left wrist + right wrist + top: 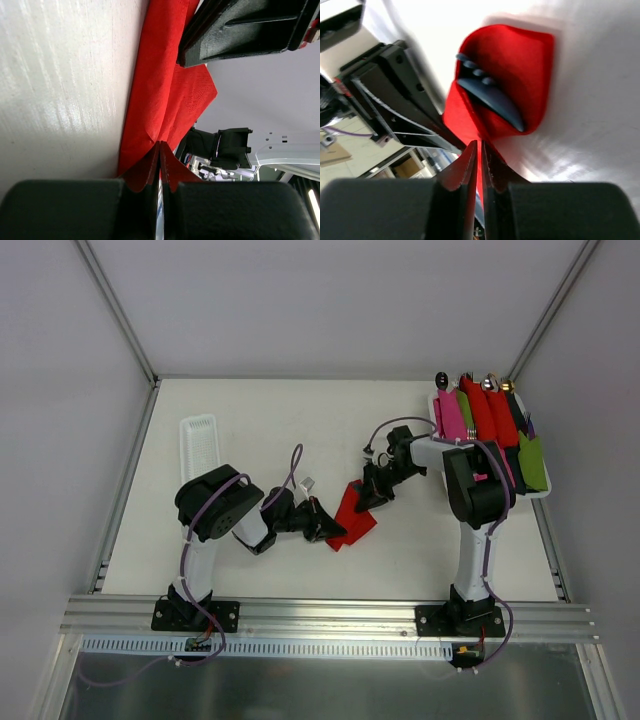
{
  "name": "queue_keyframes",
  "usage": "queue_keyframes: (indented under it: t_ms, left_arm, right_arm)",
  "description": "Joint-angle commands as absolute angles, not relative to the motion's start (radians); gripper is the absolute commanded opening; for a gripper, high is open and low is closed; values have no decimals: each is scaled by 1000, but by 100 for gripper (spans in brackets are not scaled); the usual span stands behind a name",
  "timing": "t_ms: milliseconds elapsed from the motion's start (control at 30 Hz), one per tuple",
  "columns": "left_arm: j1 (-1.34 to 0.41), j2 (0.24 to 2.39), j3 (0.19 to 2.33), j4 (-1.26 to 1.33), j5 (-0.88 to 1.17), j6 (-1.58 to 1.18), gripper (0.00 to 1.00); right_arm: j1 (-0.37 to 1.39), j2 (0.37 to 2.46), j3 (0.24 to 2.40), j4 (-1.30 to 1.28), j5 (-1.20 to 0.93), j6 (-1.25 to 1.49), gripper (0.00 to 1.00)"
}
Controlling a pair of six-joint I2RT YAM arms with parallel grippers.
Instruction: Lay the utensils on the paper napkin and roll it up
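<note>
Both jaws pinch the paper napkin (352,525) edges (utensils (492,100) inside).

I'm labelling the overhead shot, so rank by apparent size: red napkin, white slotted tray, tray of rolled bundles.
Largest: tray of rolled bundles.
Then the white slotted tray, and last the red napkin; the napkin is partly covered.
</note>
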State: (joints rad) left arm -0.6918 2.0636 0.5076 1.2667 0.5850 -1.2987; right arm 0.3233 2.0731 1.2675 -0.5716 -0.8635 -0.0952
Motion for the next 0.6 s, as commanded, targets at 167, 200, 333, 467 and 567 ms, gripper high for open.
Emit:
queue_keyframes:
  t_ms: [167,200,333,467,567]
  left_arm:
    - [-681,2148,462,1236,515,-1324,0]
    - [-681,2161,457,1249,512,-1336,0]
    - [-681,2186,448,1293,511,-1356,0]
    - [-681,2180,446,1292,506,-1355,0]
    - [-681,2171,446,1281,502,-1347,0]
  right_arm:
    - [302,2071,1293,-690,-663,-201,10]
    - [302,2068,1296,-696,-647,-212,11]
    - [304,2036,1301,-701,-632,-213,15]
    - [302,1999,1302,-671,-675,-161,22]
    - [305,1959,1302,-634,-677,-100,31]
